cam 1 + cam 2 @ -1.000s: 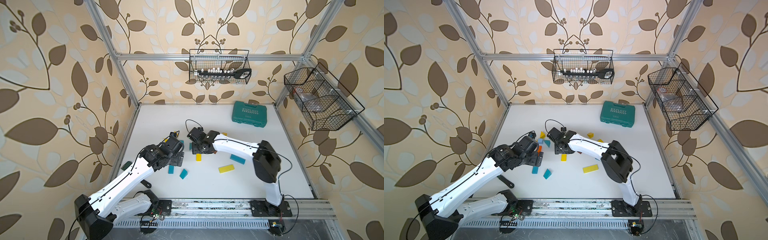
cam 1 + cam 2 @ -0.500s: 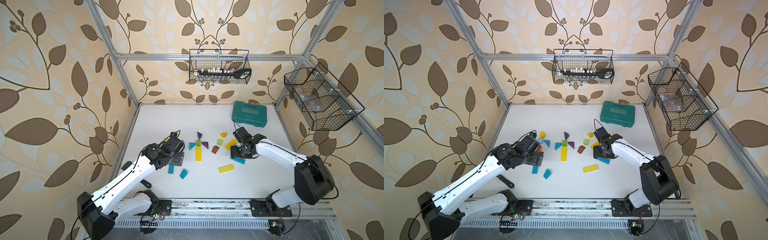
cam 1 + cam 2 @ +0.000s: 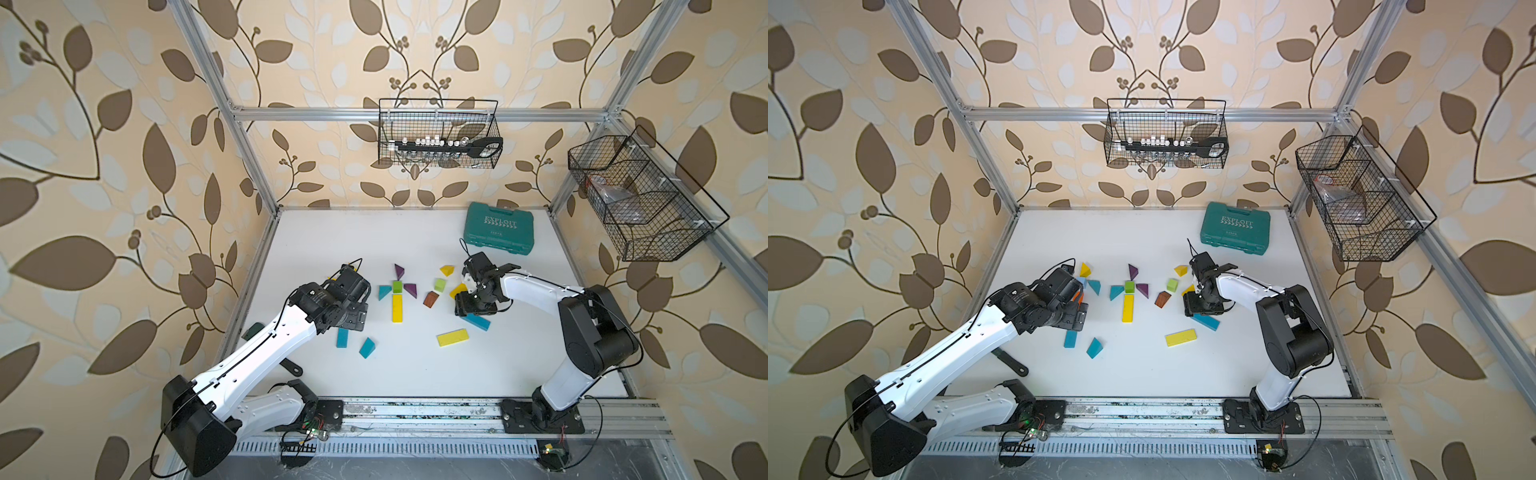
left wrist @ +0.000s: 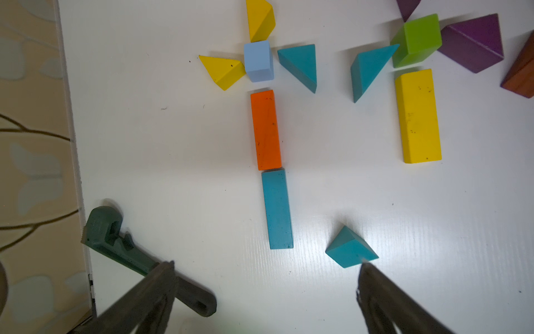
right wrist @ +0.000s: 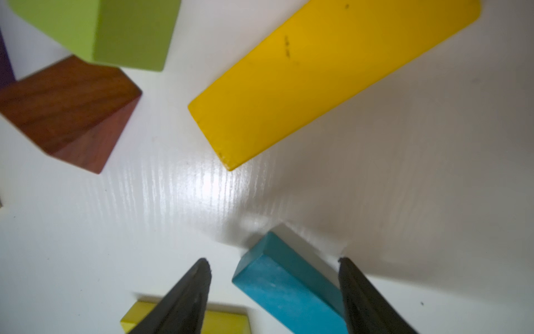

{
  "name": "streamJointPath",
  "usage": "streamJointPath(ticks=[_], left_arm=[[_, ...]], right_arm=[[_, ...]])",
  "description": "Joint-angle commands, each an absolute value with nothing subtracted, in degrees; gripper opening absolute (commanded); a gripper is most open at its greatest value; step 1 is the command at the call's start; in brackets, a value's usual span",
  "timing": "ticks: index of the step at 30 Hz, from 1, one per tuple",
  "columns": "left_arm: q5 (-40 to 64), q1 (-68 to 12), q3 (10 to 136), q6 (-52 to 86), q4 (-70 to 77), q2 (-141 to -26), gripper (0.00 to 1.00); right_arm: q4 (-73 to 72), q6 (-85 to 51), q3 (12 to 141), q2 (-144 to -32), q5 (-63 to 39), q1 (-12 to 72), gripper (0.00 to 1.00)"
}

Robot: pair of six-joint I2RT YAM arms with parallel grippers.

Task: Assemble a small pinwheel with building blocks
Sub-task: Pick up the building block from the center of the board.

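Note:
My right gripper (image 5: pixel 274 269) is open, its fingers astride the end of a teal bar (image 5: pixel 286 286) that lies flat on the table; there is a clear gap on one side. In a top view this gripper (image 3: pixel 469 309) hovers low between a yellow bar (image 3: pixel 457 289) and the teal bar (image 3: pixel 477 321). A pinwheel of a green cube (image 3: pixel 397 286), purple wedges (image 3: pixel 410 289), a teal wedge (image 3: pixel 384 292) and a yellow bar stem (image 3: pixel 397 308) lies mid-table. My left gripper (image 4: pixel 265 266) hangs wide open and empty near an orange bar (image 4: pixel 265 128) and a pale-blue cube (image 4: pixel 258 60).
A brown wedge (image 3: pixel 430 299), a second green cube (image 3: pixel 440 285) and a loose yellow bar (image 3: pixel 452 337) lie near the right gripper. A teal wedge (image 4: pixel 351 248) and a dark wrench (image 4: pixel 115 240) lie by the left gripper. The teal case (image 3: pixel 498 227) stands at the back right.
My right arm swung from the green-cube pinwheel across to the right and came down over the teal bar. The left arm stayed put.

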State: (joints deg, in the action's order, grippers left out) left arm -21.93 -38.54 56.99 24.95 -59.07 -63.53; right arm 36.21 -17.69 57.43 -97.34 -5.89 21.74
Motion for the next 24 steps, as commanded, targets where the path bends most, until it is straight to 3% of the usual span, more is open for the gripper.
streamJointPath(ticks=[1, 8, 17, 24], left_arm=[[-21.5, -37.5, 58.6, 23.7, -59.8, -62.7, 0.99], [-20.9, -37.3, 58.6, 23.5, -59.6, -62.9, 0.99], [-20.6, -37.2, 58.5, 23.5, -59.5, -62.7, 0.99], [-20.7, -37.2, 58.5, 23.5, -59.5, -62.6, 0.99]], right_arm=[[39.0, -17.6, 56.6, -95.7, -5.2, 22.6, 0.66], [43.3, -23.2, 54.6, -93.1, 4.9, 26.3, 0.53], [44.4, -25.6, 54.8, -96.9, 10.1, 29.4, 0.51], [42.7, -25.5, 56.8, -98.1, 5.7, 29.4, 0.25]])
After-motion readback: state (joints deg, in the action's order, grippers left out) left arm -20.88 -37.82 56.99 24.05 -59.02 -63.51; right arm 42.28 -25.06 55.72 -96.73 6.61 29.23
